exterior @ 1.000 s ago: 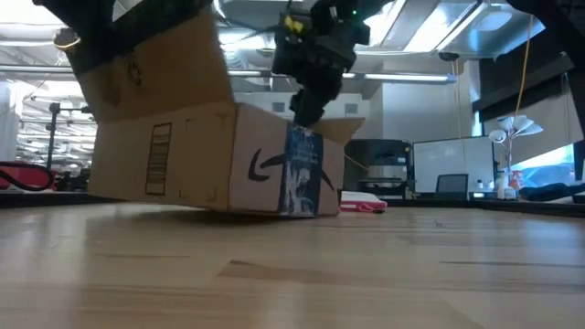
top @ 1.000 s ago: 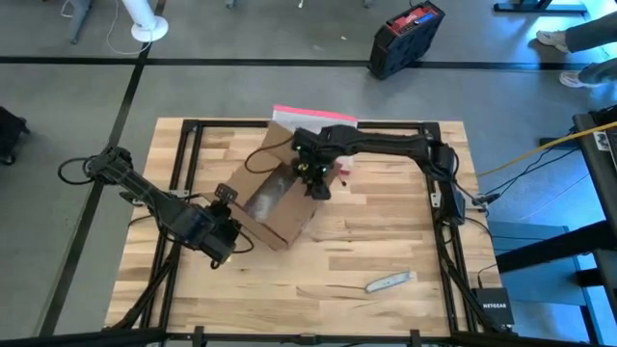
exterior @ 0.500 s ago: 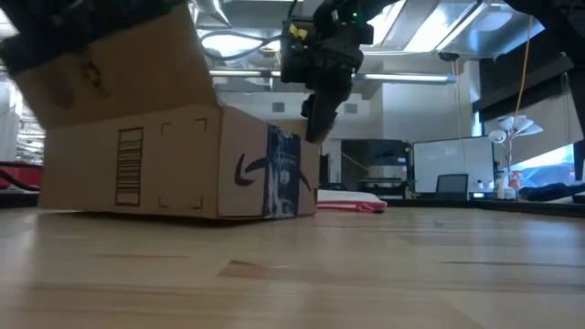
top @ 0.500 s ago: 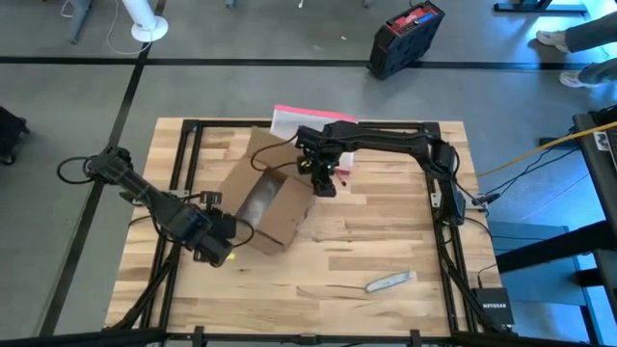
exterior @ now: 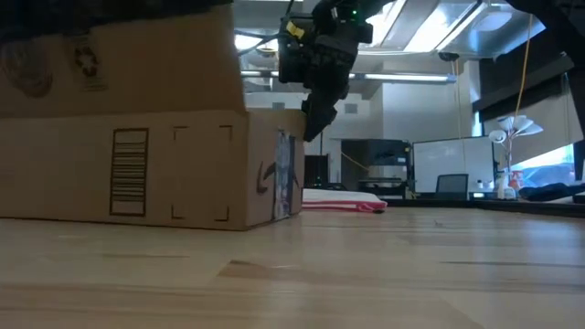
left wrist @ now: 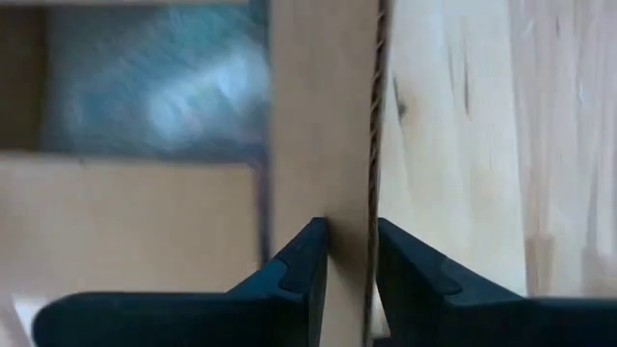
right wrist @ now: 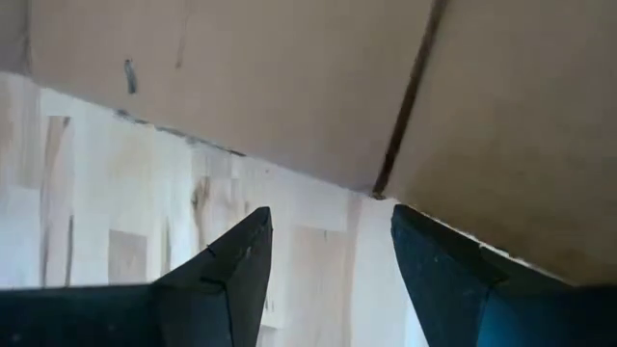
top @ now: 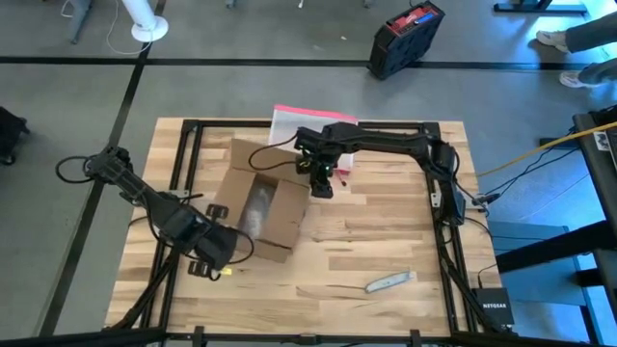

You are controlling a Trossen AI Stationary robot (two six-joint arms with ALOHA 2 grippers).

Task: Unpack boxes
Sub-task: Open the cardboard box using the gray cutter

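Reaching in from the left edge of the high view, the left arm bends down toward the lower left of the table, and the left gripper sits at the near lower-left corner of the cardboard box. In the left wrist view its two dark fingers stand slightly apart at the edge of a thin cardboard flap that runs between them, with the box interior blurred beyond it.

The right arm stretches from the table's right side across the upper middle of the high view, its right gripper hanging just past the box's upper right corner. In the right wrist view its fingers stand spread apart with nothing between them, cardboard just beyond and bare wood below.

The box lies left of centre on the table, its top open. A greyish item lies inside, too blurred to tell what it is. In the low view the box fills the left of the frame, showing a barcode print and a dark tape strip at its corner. Behind it, at the upper middle edge of the table, lies a clear pouch with a pink-red edge.
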